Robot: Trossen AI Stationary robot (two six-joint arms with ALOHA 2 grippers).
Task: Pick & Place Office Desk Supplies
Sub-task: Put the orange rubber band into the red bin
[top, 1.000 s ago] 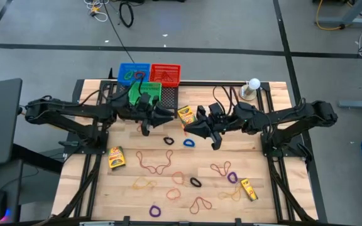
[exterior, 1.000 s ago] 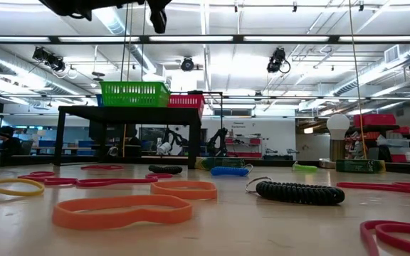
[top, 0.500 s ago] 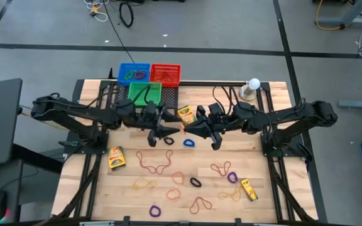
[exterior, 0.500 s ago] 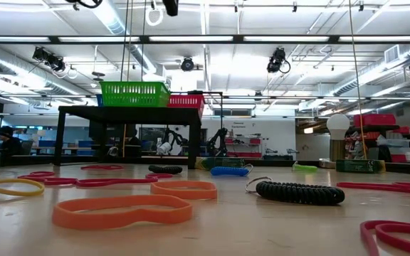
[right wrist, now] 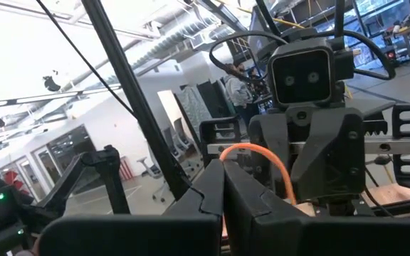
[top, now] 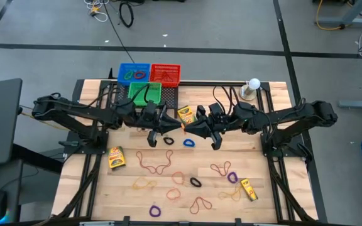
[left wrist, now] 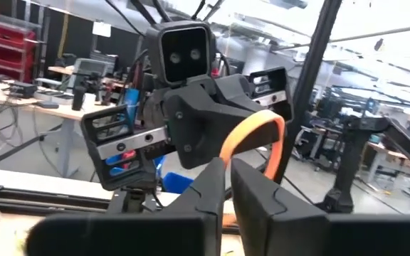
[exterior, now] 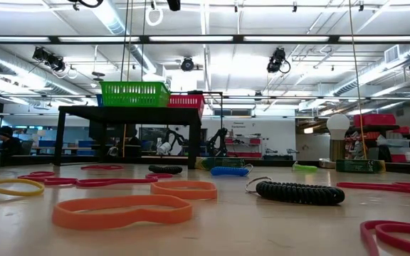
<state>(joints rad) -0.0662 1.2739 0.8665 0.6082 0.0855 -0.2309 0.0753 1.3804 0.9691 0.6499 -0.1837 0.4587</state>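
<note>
In front of the green basket (top: pixel 131 93), toward the table's near edge, most supplies lie loose: rubber-band loops (top: pixel 155 162) in brown, orange, purple, black and yellow, plus two crayon boxes (top: pixel 116 157) well apart from the basket. A third crayon box (top: pixel 185 113) sits just beside the basket's front corner. Closer to the basket, above the table, both arms meet nose to nose. The left gripper (left wrist: pixel 228 174) and the right gripper (right wrist: pixel 223 178) share one orange rubber band (right wrist: pixel 258 148), arched in the air between them. It looks like a mid-air handover. To do it well, one gripper needs a firm pinch before the other lets go. Keep the loop slack, not stretched, so it doesn't snap away, and release slowly. The left jaws are nearly closed, pinching one leg of the orange band. The right jaws are fully closed, with the band coming out of the tips. Neither gripper touches the table or any other loop. Behind the green basket stand the blue basket (top: pixel 122 66) and the red basket (top: pixel 166 65), and the blue one holds a few loops.
</note>
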